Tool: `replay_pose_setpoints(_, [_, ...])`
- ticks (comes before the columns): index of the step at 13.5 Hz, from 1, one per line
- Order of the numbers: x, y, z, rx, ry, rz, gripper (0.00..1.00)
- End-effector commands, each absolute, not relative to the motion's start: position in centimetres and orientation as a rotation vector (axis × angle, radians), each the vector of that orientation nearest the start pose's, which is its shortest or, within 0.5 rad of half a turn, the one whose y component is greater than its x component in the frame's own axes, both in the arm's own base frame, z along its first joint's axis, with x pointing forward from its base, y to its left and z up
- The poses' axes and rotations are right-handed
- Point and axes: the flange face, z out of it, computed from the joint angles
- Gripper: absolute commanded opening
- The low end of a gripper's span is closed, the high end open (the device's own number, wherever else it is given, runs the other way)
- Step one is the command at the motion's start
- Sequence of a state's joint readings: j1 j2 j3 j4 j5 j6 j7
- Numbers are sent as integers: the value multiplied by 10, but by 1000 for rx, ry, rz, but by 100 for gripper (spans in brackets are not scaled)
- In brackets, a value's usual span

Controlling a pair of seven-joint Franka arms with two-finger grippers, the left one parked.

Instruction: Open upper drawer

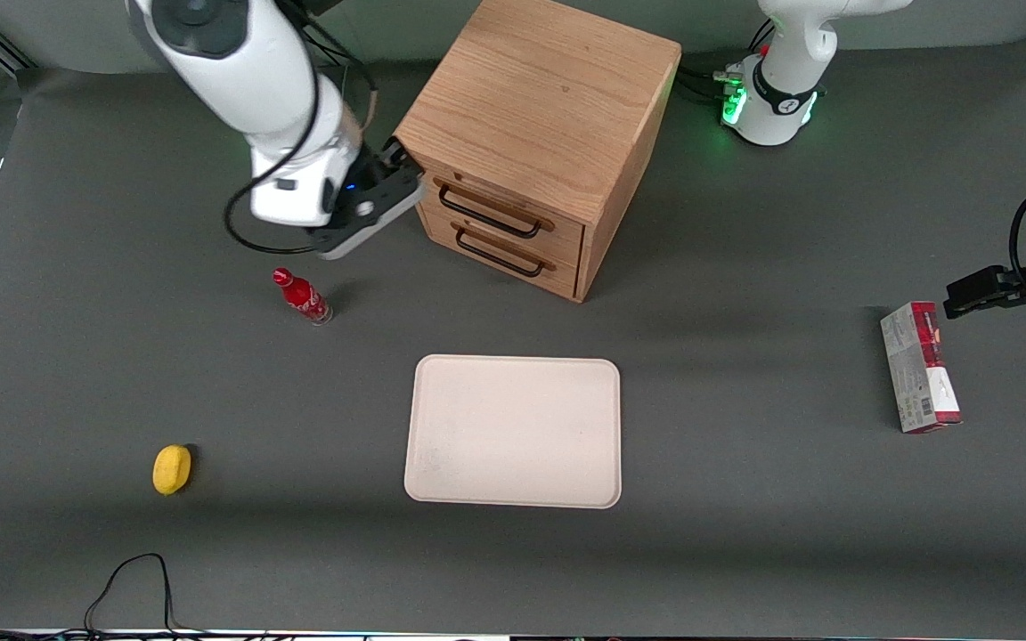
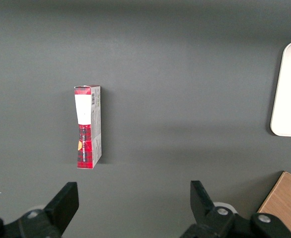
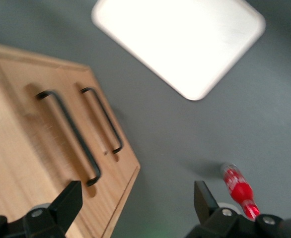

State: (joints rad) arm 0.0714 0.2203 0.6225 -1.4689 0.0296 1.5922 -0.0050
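Gripper [image 1: 406, 178] hovers spread apart at the cabinet's front corner, upper drawer [image 1: 513, 210] shut.

The oak cabinet [image 1: 540, 107] stands on the gray table [image 1: 745, 534], farther from the front camera than the pale tray [image 1: 513, 432]. Its upper drawer sits flush in the cabinet front, with a long black handle [image 1: 488, 212] across it, directly above the lower drawer [image 1: 500, 256], which carries its own black handle. The gripper hangs just beside the end of the upper handle nearest the working arm, its two fingers [image 3: 66, 201] set wide with nothing between them. In the wrist view both handles run side by side across the wood. A small red bottle [image 1: 302, 297] stands near the gripper, closer to the front camera. A yellow lemon [image 1: 172, 469] lies nearer still, toward the working arm's end. A red and gray box [image 1: 919, 367] lies toward the parked arm's end.
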Motion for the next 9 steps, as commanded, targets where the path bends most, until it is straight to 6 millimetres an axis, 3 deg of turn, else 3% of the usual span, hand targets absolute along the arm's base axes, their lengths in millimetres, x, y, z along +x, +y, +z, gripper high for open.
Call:
replay_pose_setpoints(1, [487,391,551,-2655,-1160,234,100])
replay_pose_setpoints(4, [479,414,515,-2598,-1206,288,100])
replay_pose_setpoints(9, [472,419,461,-2536,-1301,312,100])
